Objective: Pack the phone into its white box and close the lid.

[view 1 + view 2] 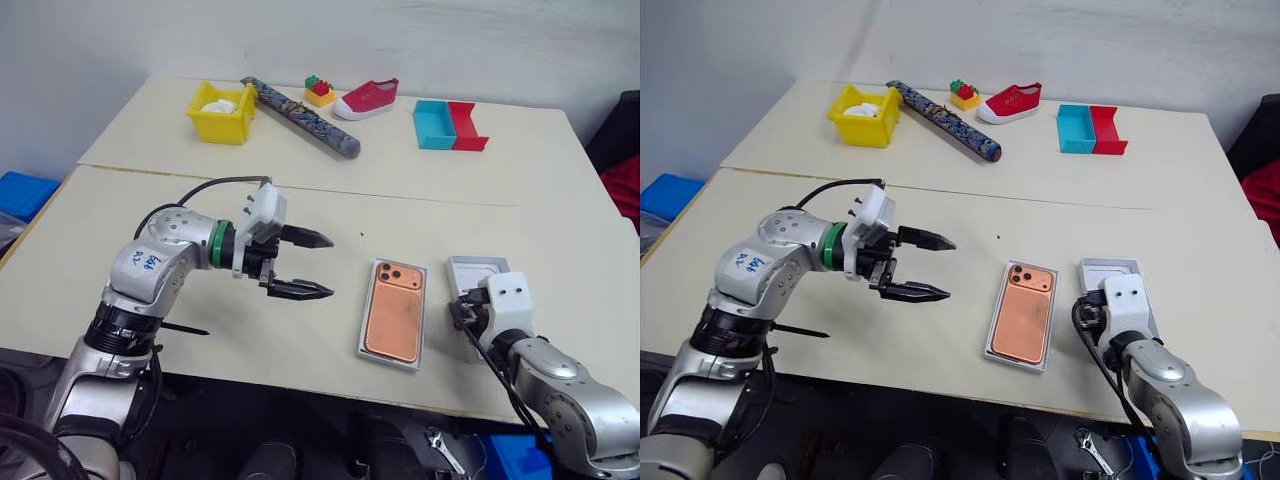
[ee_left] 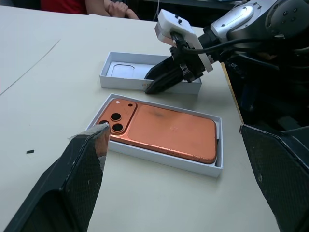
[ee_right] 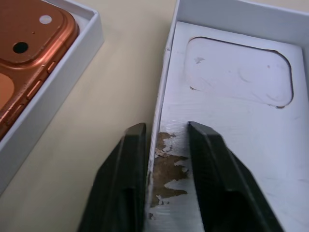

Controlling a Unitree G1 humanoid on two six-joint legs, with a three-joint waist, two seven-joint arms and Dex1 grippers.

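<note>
A: Phone sits in the white box, lower centre of frame. Right end effector is closing on the wall of the lid beside it.

B: Left end effector spread, idle. Next: lift lid, flip over box.

One phone, two white trays, three bins.
</note>
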